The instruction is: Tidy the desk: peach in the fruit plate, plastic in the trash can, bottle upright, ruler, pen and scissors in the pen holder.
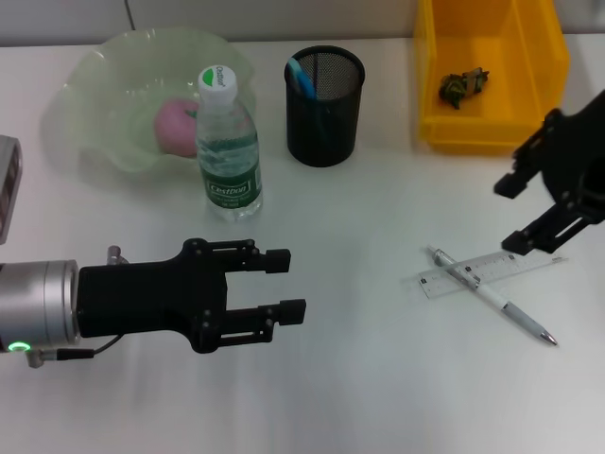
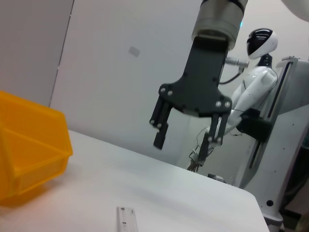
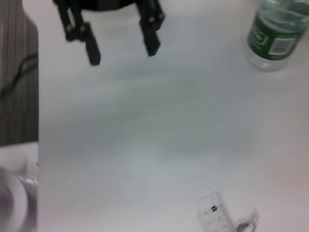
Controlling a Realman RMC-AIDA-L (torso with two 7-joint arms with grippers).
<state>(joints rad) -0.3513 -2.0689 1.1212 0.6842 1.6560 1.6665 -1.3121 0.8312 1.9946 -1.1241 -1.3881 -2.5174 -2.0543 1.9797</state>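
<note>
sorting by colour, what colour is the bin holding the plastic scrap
Yellow; the bin shows best in the head view.

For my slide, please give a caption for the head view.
Both grippers, left and right, open; ruler and pen lie crossed.

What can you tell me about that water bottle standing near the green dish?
The bottle is clear plastic with a white screw cap and a green and white label around its lower body. It stands upright on the white desk, closed, right in front of the pale green fruit plate, its upper part overlapping the plate's rim in the head view. Nothing grips it.
</note>
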